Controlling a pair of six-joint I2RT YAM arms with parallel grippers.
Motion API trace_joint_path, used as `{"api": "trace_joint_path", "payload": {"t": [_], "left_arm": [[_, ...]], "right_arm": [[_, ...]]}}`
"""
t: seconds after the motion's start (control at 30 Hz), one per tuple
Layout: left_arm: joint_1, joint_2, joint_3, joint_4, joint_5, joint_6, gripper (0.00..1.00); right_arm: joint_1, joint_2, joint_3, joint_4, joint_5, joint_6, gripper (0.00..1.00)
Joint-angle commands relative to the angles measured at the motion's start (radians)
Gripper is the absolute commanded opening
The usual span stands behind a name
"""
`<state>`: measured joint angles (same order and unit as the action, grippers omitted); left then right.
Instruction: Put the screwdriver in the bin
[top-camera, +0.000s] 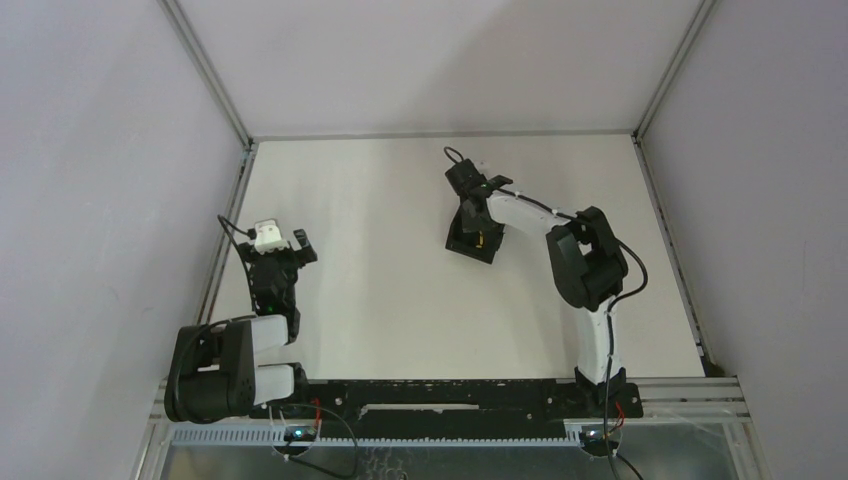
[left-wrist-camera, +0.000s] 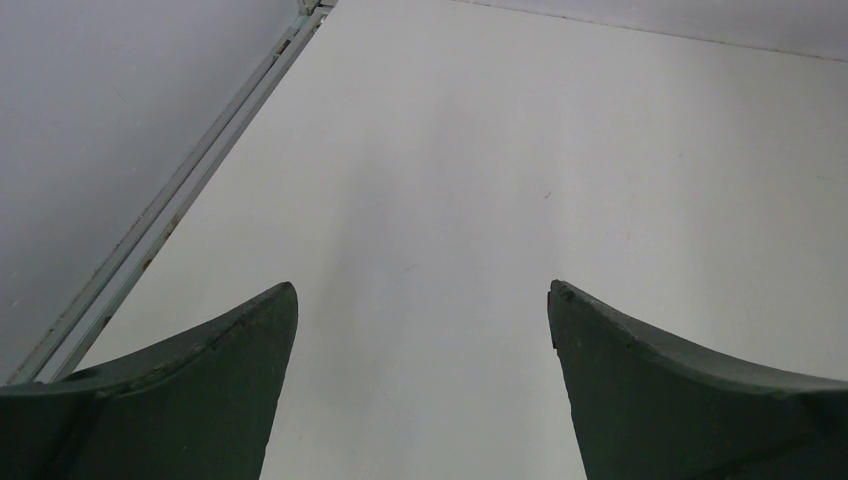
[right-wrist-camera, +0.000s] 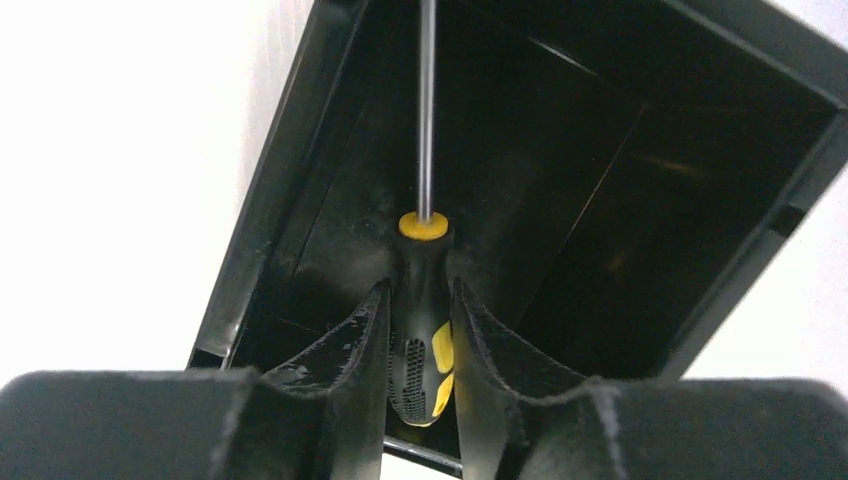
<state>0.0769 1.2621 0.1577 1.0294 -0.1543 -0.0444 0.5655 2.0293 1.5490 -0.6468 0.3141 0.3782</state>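
One white table (top-camera: 380, 260) carries everything, walled by pale panels on the left, right and far sides. On the near left, the left arm (top-camera: 235, 350) sits folded close to its base. The left gripper (left-wrist-camera: 421, 288) hangs over bare tabletop with its dark fingers (left-wrist-camera: 220, 380) spread wide and nothing between them. The right arm (top-camera: 585, 270) reaches from the near right towards the far middle of the table, bending down over the bin (top-camera: 472, 242).

The bin is black with tall walls and stands right of centre, well apart from the left arm. In the right wrist view its open mouth fills most of the frame. The right gripper (right-wrist-camera: 420, 288) sits at the bin's near rim, closed on the screwdriver (right-wrist-camera: 420, 330). Both pads (right-wrist-camera: 360, 340) press the black and yellow handle from either side. The yellow collar and thin shaft stick out past the fingertips, pointing up and away over the bin.
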Motion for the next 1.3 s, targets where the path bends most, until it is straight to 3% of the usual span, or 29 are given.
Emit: {"api": "trace_joint_path", "payload": {"t": [0.0,0.2,0.43,0.93,1.27], "left_arm": [[-0.007,-0.008,0.033,0.019,-0.007,0.016,1.0],[-0.007,-0.009,0.034,0.019,-0.008,0.015,1.0],[-0.006,-0.009,0.035,0.02,-0.007,0.015,1.0],[-0.007,-0.008,0.035,0.02,-0.007,0.015,1.0],[-0.007,-0.008,0.034,0.02,-0.007,0.015,1.0]], "right_arm": [[0.011,0.022,0.055,-0.025,0.033,0.024,0.39],[0.024,-0.055,0.074,-0.065,0.065,0.032,0.64],[0.036,-0.252,0.025,-0.048,0.073,0.027,0.85],[-0.212,-0.68,-0.525,0.133,0.125,-0.023,0.93],[-0.333,-0.859,-0.751,0.259,0.115,-0.047,0.92]]}}
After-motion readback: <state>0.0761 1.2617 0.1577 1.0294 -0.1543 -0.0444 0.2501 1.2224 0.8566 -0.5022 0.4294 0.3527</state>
